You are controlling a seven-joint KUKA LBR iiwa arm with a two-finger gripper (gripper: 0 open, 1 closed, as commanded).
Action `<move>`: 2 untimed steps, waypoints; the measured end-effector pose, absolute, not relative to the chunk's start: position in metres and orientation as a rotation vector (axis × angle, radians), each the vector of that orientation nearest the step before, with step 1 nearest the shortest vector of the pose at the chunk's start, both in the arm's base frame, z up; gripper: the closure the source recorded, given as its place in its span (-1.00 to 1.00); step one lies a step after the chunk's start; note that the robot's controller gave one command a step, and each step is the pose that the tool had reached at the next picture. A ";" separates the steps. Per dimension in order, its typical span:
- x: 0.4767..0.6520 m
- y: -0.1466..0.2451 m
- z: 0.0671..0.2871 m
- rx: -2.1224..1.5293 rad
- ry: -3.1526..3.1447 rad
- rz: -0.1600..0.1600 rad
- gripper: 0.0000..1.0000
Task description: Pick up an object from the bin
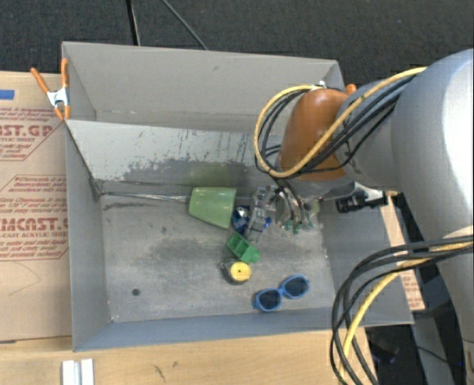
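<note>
My gripper hangs low in the bin's right half, under the orange wrist cover. Just left of it lies a pale green cup on its side. A small blue thing sits between the cup and the gripper, touching or nearly touching the fingers. Below the gripper lies a green block with a yellow round cap next to it. I cannot see whether anything sits between the fingers.
Blue toy sunglasses lie near the bin's front wall at the lower right. The bin's left half shows bare grey floor. The arm and its yellow cables crowd the right side.
</note>
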State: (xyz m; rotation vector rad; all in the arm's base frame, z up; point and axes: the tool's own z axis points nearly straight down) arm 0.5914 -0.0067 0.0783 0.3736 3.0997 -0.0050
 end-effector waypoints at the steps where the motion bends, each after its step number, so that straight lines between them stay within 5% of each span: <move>1: 0.598 0.004 0.079 -0.189 3.115 -0.012 1.00; 2: 0.559 0.026 0.255 -0.316 3.115 0.000 1.00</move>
